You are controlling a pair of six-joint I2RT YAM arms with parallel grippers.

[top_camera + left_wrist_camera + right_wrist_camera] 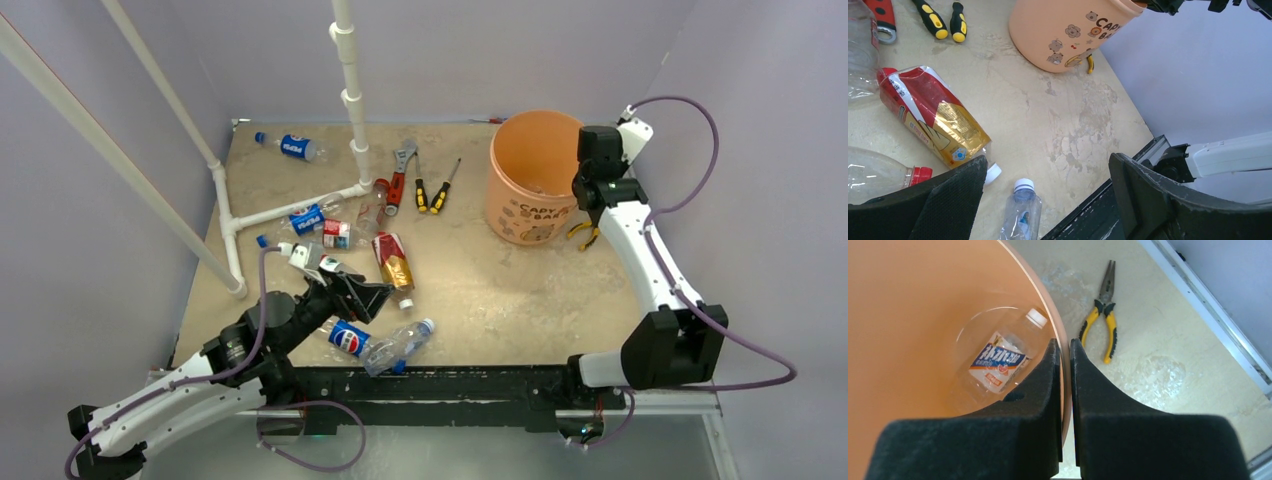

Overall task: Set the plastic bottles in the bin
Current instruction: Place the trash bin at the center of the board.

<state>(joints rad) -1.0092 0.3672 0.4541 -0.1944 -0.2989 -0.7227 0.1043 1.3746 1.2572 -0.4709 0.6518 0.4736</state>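
Lower left of the top view: left pincer (1047, 172), fingers apart, hangs over loose plastic bottles (350, 340) on the worktop (500, 290), likely choosing one. Upper right: right pincer (1064, 355) pinches the rim of the bin (923, 300), probably steadying it; one bottle (998, 360) lies inside.

Pliers (583, 232) partly hidden under right arm fr. top; wrench (883, 17) cut by edge, L wrist view.
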